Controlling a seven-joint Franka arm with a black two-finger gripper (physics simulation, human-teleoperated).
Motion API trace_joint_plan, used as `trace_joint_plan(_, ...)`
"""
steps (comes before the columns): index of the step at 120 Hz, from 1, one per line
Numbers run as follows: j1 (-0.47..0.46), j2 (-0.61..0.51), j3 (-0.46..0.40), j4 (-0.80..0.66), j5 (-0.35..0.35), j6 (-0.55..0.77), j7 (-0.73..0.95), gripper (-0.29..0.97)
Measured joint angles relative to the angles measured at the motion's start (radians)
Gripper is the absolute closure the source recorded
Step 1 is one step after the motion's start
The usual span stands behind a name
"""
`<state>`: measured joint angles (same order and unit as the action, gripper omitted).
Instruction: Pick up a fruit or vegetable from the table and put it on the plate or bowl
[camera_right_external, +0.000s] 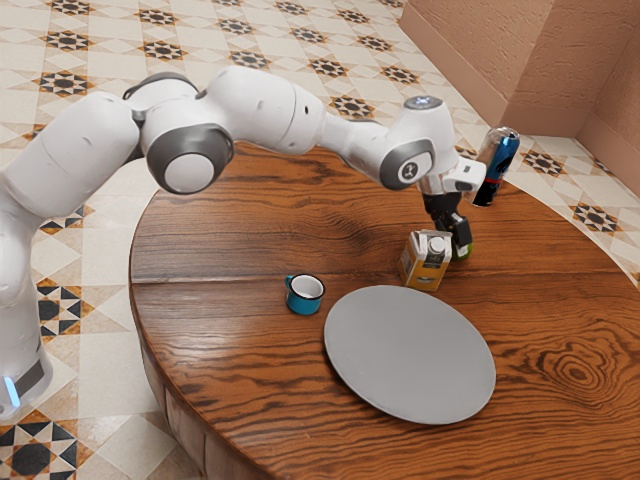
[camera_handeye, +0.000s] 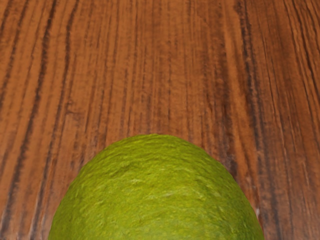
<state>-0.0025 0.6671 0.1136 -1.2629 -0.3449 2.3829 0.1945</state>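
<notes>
- Saw a round, bumpy green lime (camera_handeye: 155, 192) right under the black gripper (camera_right_external: 455, 240), toward the wooden table's (camera_right_external: 250, 240) far edge.
- Could not tell whether the gripper squeezed it or hung loose.
- From the side, also saw a boxy yellow carton (camera_right_external: 425, 260) beside the lime, a shiny blue can (camera_right_external: 497, 165), a small blue mug (camera_right_external: 305, 293), and a flat grey plate (camera_right_external: 410, 352).
- Up close, saw pitted skin and stripy wood grain.

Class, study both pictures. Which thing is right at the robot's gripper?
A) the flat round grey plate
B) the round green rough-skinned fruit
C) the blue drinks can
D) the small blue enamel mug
B: the wrist view shows the round green rough-skinned fruit close up over the wooden table. In the exterior view, green peeks out at the black gripper, behind the yellow carton.
</notes>
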Motion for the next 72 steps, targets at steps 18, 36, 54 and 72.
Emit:
trace_joint_plan(18, 0.002, 0.001, 0.0, 0.0, -0.006, 0.003, -0.002, 0.02)
trace_joint_plan(36, 0.004, 0.001, 0.001, -0.001, -0.035, 0.005, -0.003, 0.15)
trace_joint_plan(54, 0.004, 0.0, 0.004, -0.003, -0.055, 0.007, -0.013, 0.26)
trace_joint_plan(72, 0.004, -0.008, 0.012, -0.011, -0.071, 0.011, -0.038, 0.4)
